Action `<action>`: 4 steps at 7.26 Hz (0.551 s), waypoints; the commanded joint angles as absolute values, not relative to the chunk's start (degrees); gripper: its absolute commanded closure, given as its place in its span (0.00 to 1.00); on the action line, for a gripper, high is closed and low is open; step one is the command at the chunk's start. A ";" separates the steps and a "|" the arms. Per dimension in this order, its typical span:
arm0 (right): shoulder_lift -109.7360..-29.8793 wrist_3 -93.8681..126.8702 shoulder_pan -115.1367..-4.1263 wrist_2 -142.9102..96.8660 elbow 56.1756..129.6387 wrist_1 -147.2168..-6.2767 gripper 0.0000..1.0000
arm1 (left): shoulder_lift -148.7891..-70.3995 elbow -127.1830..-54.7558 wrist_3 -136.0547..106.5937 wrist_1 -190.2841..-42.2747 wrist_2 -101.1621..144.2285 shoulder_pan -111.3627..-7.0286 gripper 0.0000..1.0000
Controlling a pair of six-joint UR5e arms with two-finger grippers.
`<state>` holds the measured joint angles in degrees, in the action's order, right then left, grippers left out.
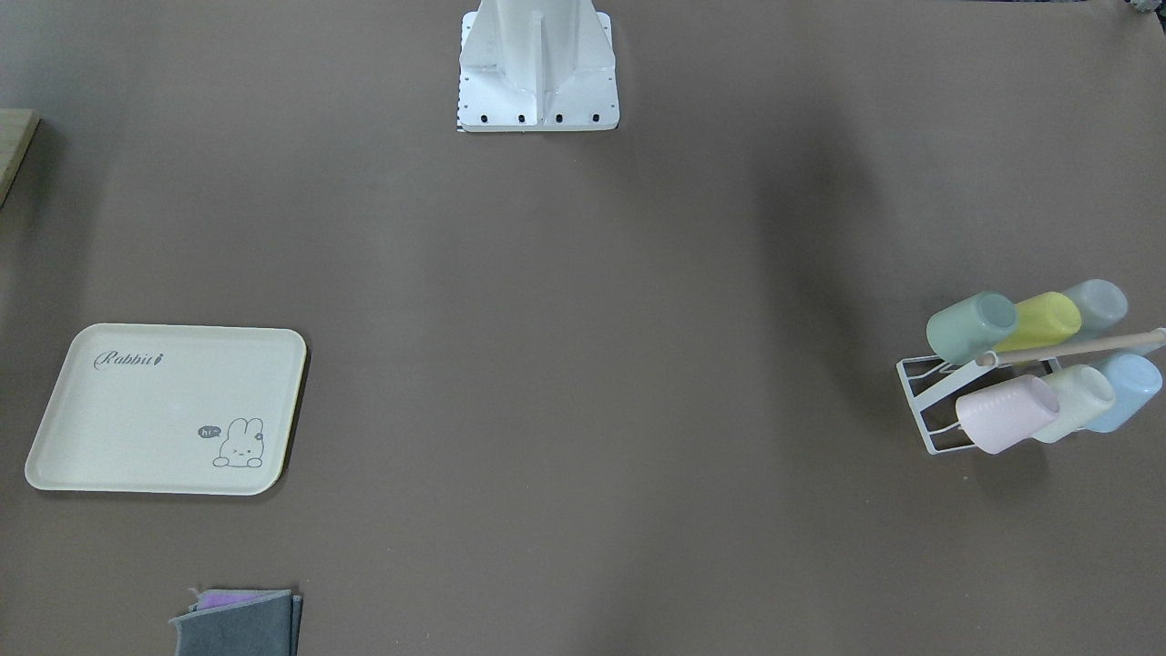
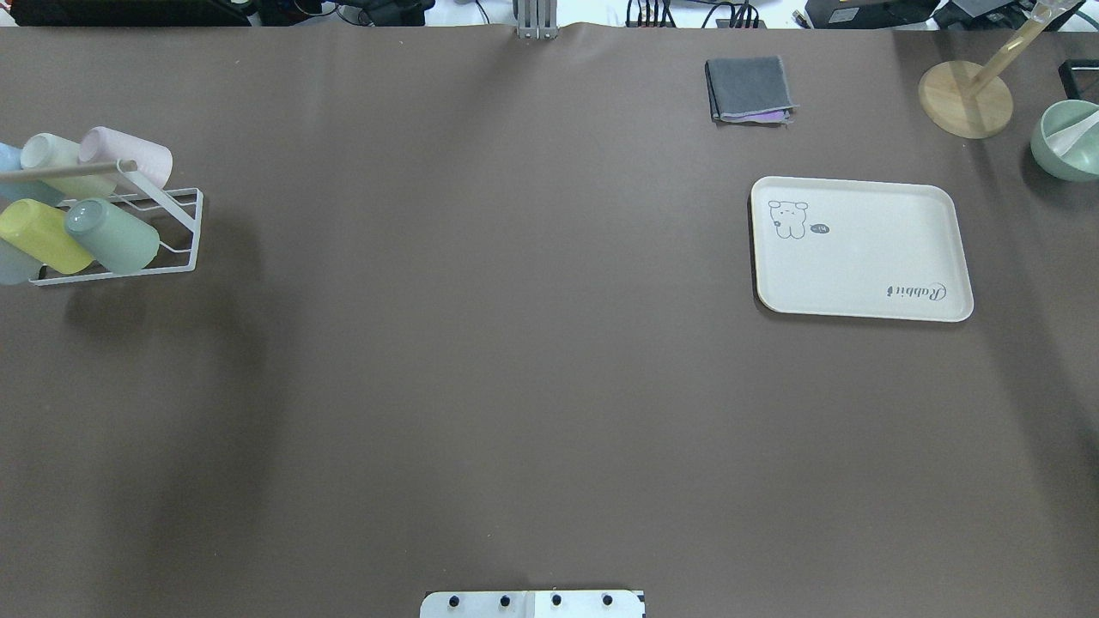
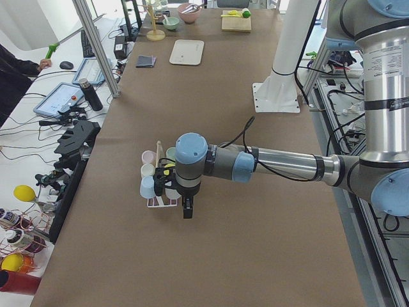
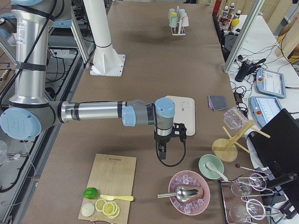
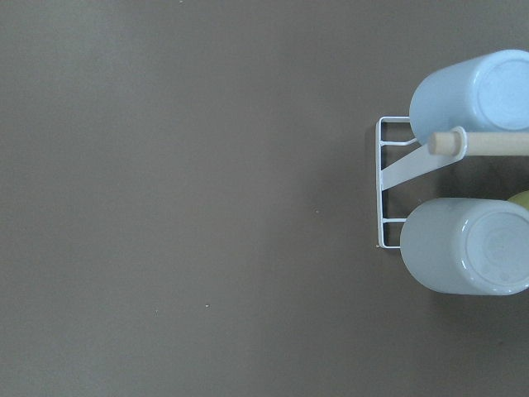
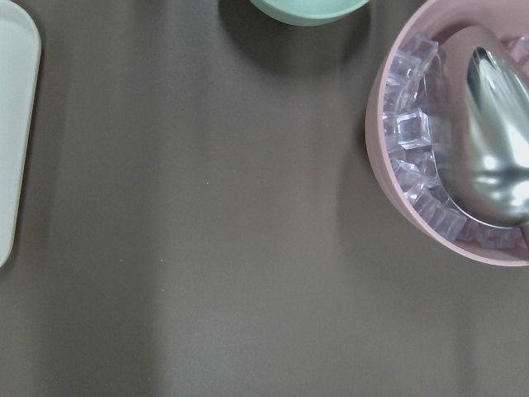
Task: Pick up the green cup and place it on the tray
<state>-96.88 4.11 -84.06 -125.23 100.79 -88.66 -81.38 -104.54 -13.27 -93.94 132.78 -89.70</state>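
The green cup (image 1: 970, 325) lies tilted on a white wire rack (image 1: 925, 401) at the table's left end, beside a yellow cup (image 1: 1038, 319). It also shows in the overhead view (image 2: 112, 233). The cream tray (image 1: 164, 410) lies flat and bare at the right end (image 2: 859, 249). My left gripper (image 3: 186, 214) hangs over the table just past the rack's outer end, seen only from the side; I cannot tell whether it is open. My right gripper (image 4: 160, 155) hangs between the tray (image 4: 184, 109) and a pink bowl; I cannot tell its state either.
The rack (image 2: 185, 232) also holds pink, cream, pale-blue and grey-blue cups. A folded grey cloth (image 2: 747, 88), a wooden stand (image 2: 966, 99) and a mint bowl (image 2: 1069, 142) lie beyond the tray. The pink bowl of ice (image 6: 446, 141) and a cutting board (image 4: 110, 179) sit at the right end.
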 commanded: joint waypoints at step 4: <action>-92.65 4.39 -82.71 -125.15 94.14 -88.68 0.00 | -79.72 -103.80 -12.13 -96.15 132.80 -89.65 0.02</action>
<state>-94.26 4.22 -82.97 -124.95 95.86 -88.63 -79.88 -103.87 -12.18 -95.85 132.79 -89.66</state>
